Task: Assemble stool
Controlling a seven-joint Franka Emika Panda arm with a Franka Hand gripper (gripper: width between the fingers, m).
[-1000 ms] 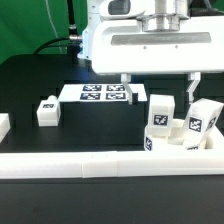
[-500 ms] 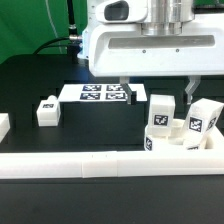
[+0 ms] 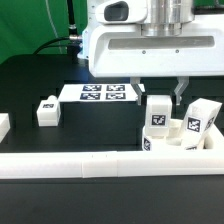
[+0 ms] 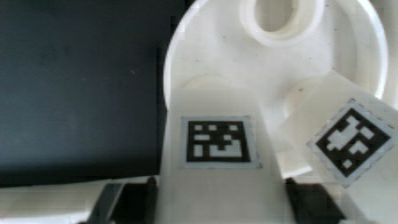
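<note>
Seat of the stool lies flat on the black table at the exterior view's right, just behind the long white rail. On it we see an upright leg with its square tag facing the camera, and just beside that, further to the exterior view's right, a tilted leg. The upright leg is seated in a socket; we cannot tell whether the tilted leg is. The gripper hangs straight over the upright leg, its fingers drawn in against the leg's two sides and gripping it. In the wrist view we find the same leg between the dark fingertips, with the seat beyond it and the tilted leg alongside. A third leg lies well apart on the table, toward the exterior view's left. The marker board lies behind, under the arm.
</note>
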